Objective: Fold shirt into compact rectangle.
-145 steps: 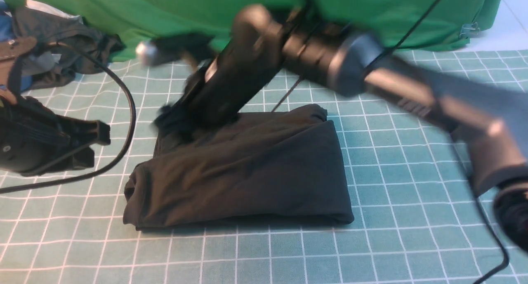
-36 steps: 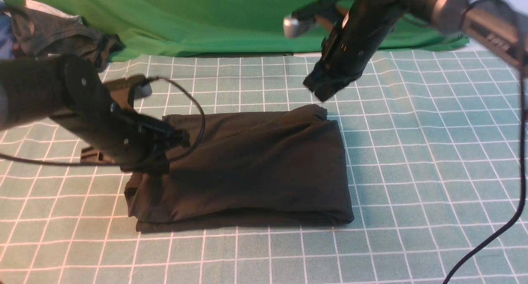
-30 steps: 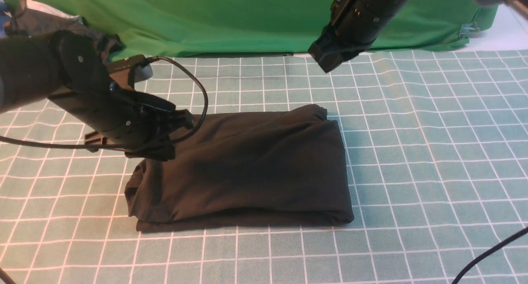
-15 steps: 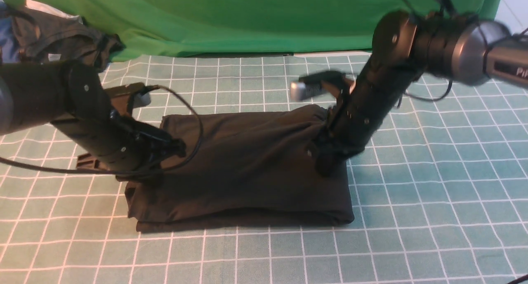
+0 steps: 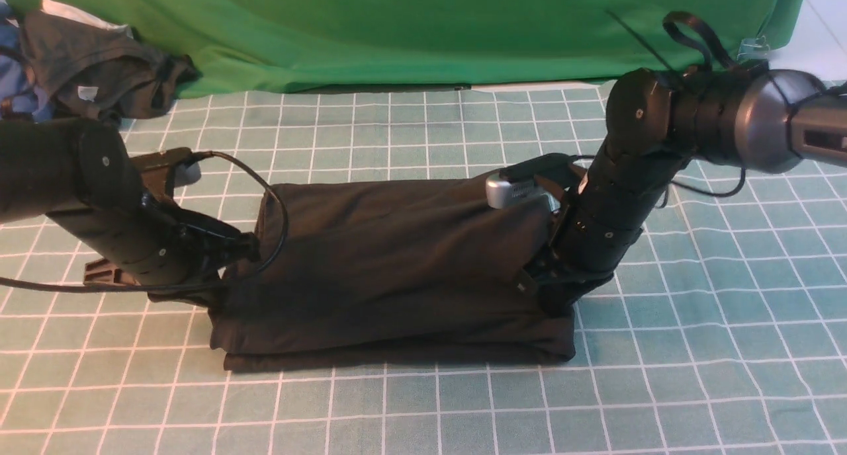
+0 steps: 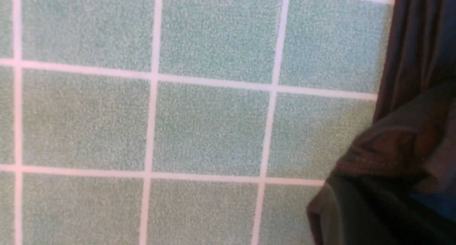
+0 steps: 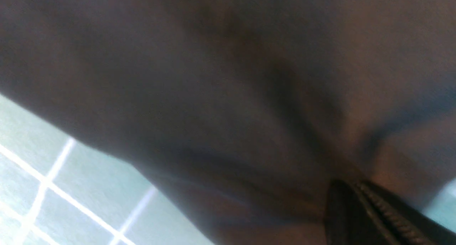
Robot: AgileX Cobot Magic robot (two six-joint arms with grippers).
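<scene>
i have the black shirt [image 5: 397,270] lying as a thick folded bundle in the middle of the frame on the gridded green tabletop [image 5: 695,349], already close to a rectangle. my left end effector [image 5: 222,280] sits at the bundle's left edge and my right end effector [image 5: 552,296] presses into its right edge; both are closed down narrow. i cannot tell from the front view whether either one actually pinches cloth. in the right wrist view the closed tips [image 7: 359,209] rest against dark fabric, and in the left wrist view a bunched fold [image 6: 395,156] sits right beside the tool.

my worry is the stack. if a closed tip has snagged a layer, lifting away would drag that layer up and peel the fold open. pushing inward from both ends could buckle the middle into a hump. the left arm's cable [image 5: 271,197] loops over the shirt's left corner and could catch cloth as i pull back. the dark garment pile [image 5: 99,65] in the upper left is well apart.
</scene>
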